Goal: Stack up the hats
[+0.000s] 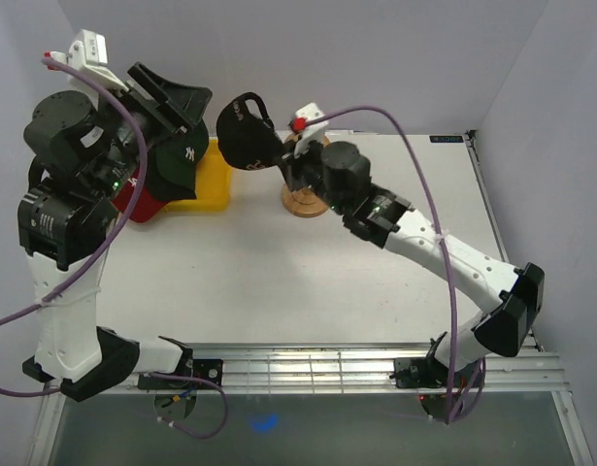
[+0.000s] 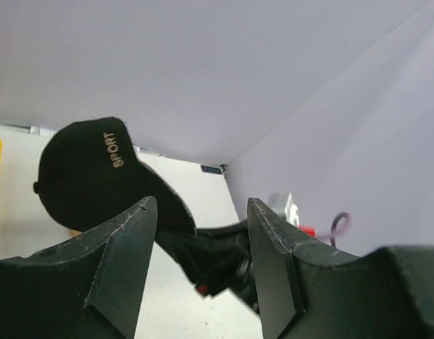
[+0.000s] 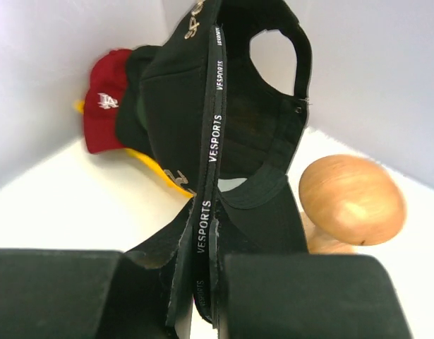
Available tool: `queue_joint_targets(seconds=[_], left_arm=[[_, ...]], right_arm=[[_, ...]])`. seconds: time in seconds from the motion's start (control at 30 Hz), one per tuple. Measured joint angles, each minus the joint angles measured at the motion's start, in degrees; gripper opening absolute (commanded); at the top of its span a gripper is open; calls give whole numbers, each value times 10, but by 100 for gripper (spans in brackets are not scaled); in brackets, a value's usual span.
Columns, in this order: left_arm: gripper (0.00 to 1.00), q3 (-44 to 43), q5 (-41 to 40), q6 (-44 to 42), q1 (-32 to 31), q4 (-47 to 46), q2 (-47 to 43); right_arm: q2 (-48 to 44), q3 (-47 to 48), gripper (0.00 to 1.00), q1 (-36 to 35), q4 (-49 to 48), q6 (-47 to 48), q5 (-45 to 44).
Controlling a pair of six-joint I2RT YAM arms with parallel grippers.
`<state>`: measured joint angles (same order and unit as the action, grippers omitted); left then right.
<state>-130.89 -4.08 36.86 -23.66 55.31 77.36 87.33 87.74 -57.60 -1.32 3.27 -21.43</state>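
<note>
- While the right gripper (image 3: 202,296) is clamped tight on the black hat's (image 1: 245,131) inner band, that hat hangs above the desk (image 1: 308,282), just left of the wooden stand (image 1: 305,201).
- The left gripper (image 2: 200,219) is raised at the far left, jaws spread wide, holding nothing.
- The green hat (image 1: 186,157) lies on the yellow tray (image 1: 215,180), with the red hat (image 1: 138,206) just beside it on the near left.
</note>
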Motion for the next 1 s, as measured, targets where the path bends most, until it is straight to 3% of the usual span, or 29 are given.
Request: queue_joint_targets(seconds=[0.23,0.37,0.5,0.7,1.0], left_arm=[[64,53,-8,9,0,-58,-63],[63,72,-14,12,0,-67,-71],[63,86,-16,12,0,-68,-68],[63,92,-21,12,0,-64,-67],[63,101,-25,9,0,-58,-70]], right_arm=[[-17,-9,8,280,24,-313,324],[-14,-92,8,374,-104,-522,468],[13,-203,8,404,-244,-708,562],[60,-295,8,414,-384,-891,606],[61,-388,8,443,-559,-1015,567]])
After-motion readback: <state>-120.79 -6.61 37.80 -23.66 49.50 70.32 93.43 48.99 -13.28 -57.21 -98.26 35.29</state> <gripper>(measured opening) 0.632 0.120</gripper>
